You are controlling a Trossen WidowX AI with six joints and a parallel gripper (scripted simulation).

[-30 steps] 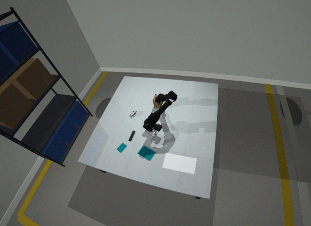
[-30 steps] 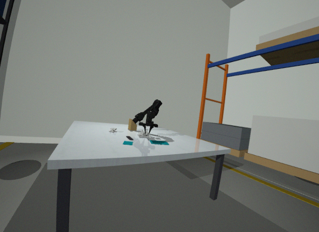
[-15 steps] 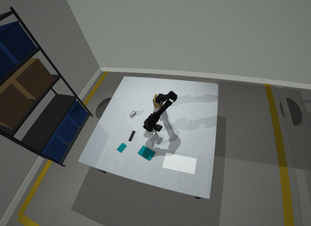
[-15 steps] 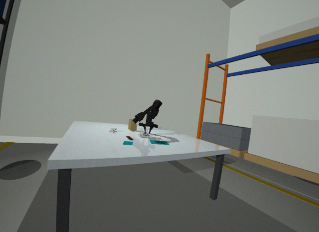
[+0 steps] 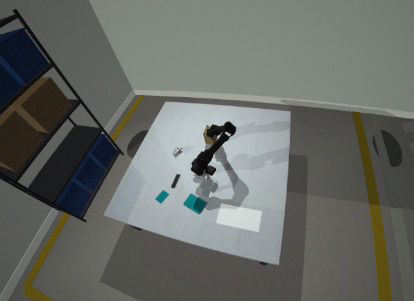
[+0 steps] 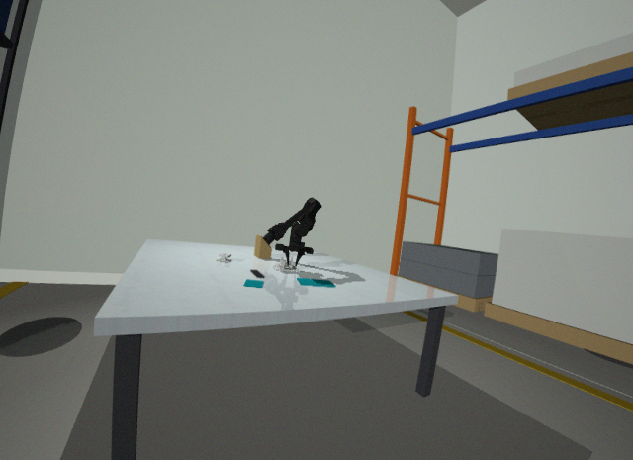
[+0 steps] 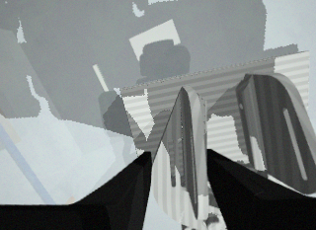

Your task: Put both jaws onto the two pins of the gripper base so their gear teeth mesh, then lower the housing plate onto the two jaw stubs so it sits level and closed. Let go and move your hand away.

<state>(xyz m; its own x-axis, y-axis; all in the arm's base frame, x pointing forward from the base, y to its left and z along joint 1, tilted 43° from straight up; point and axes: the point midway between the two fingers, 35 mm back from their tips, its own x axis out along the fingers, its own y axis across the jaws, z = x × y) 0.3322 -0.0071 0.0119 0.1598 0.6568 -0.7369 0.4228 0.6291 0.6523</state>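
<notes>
We're clamping tool (image 5: 202, 176) (image 6: 292, 266) (image 7: 177, 156) on 1 jaw (image 7: 190, 141), other jaw (image 7: 276, 131) seemingly seated; housing plate remaining.

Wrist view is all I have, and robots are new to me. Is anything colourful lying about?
Observer: Yes, the top view shows two teal rectangles: a larger one and a smaller one.
Operator: Lovely! And which way does the whole end effector point, seen from outside?
Observer: In the exterior view it points downward, with the arm bent high above it.
</notes>
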